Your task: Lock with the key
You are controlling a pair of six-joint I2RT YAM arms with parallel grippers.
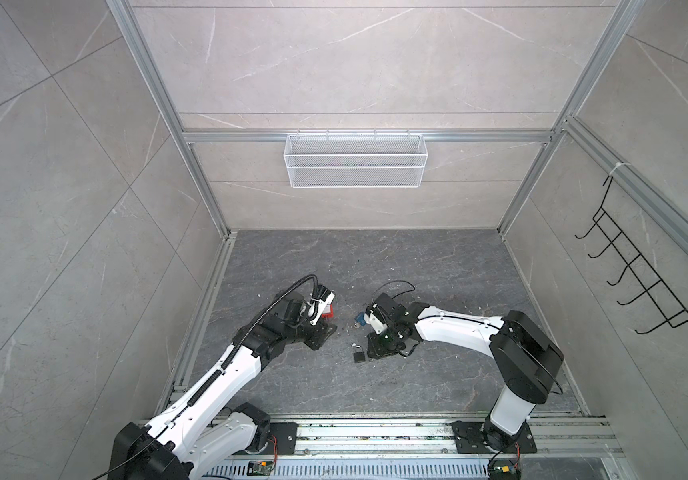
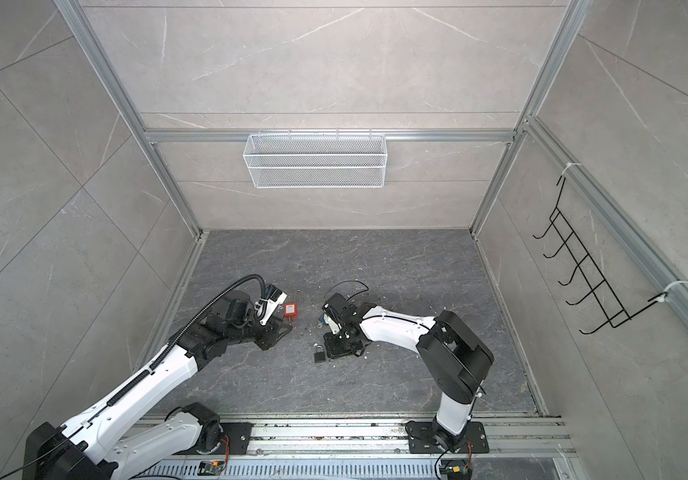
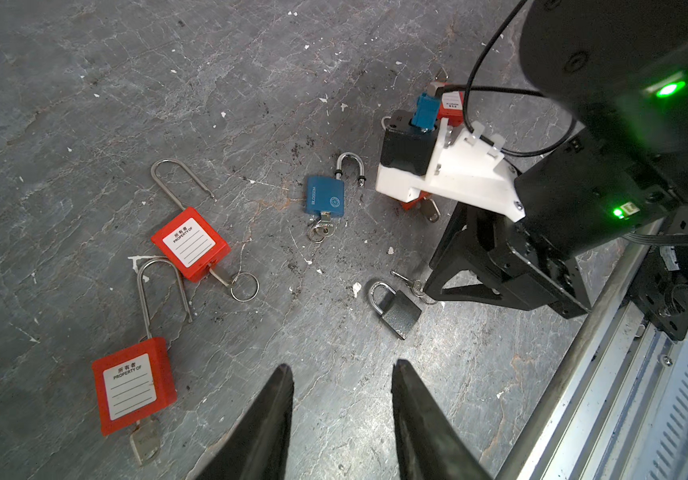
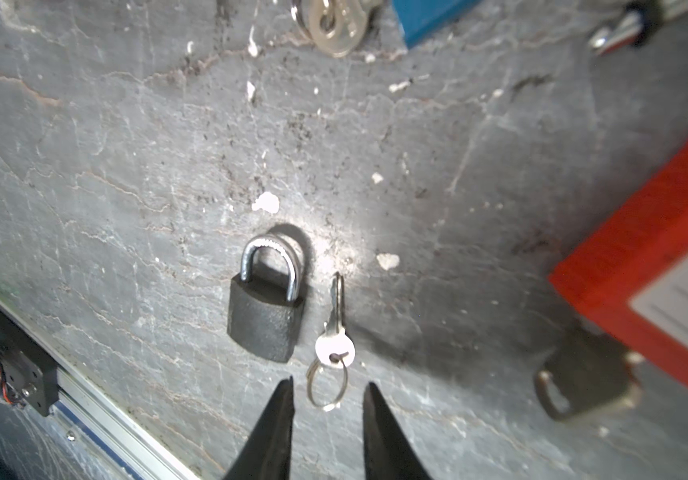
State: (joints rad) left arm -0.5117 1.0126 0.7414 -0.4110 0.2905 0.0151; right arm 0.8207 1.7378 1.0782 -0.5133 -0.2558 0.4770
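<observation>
Your right gripper (image 4: 328, 384) stands part open, empty, tips either side of the key (image 4: 334, 332) ring; black padlock (image 1: 358, 356) at its 9 o'clock; left gripper (image 3: 342, 370) part open, empty

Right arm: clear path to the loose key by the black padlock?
Probably yes. The right gripper is open at the key, its ring between the fingertips; nothing covers it. The black padlock lies beside, so a jaw might nudge it.
</observation>
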